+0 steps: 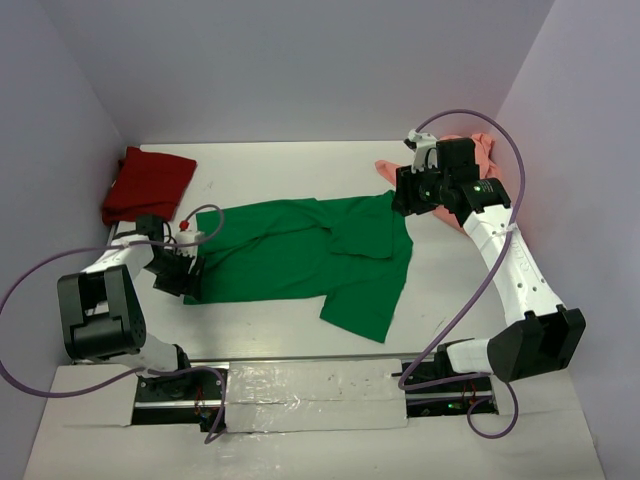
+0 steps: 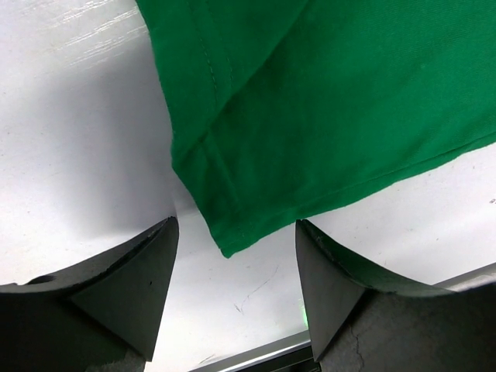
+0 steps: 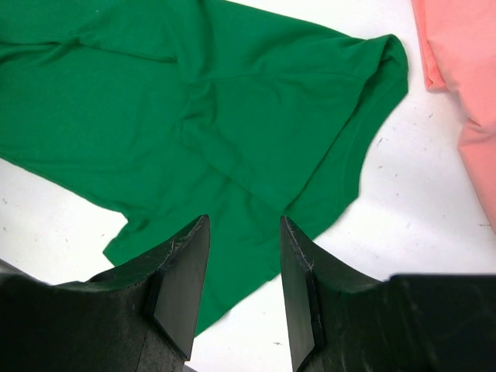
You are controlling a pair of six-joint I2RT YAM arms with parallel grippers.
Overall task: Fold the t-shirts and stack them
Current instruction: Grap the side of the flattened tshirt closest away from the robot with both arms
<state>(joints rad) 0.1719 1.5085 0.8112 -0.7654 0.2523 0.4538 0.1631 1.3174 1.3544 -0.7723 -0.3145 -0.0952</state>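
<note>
1. Your left gripper (image 2: 236, 232) is spread astride the green shirt's (image 1: 300, 255) near corner, pinching nothing, and looks placed to grab it.
2. Your right gripper (image 3: 244, 232) hovers spread over the shirt's far-right end, likely for a matching hold.
3. The red shirt (image 1: 148, 185) and pink shirt (image 1: 480, 148) wait in the far corners.

I see a plain bright green t-shirt (image 1: 300, 260), a dark red t-shirt (image 1: 148, 185), a salmon-pink t-shirt (image 3: 457, 46); my desk (image 1: 280, 170) is white.
</note>
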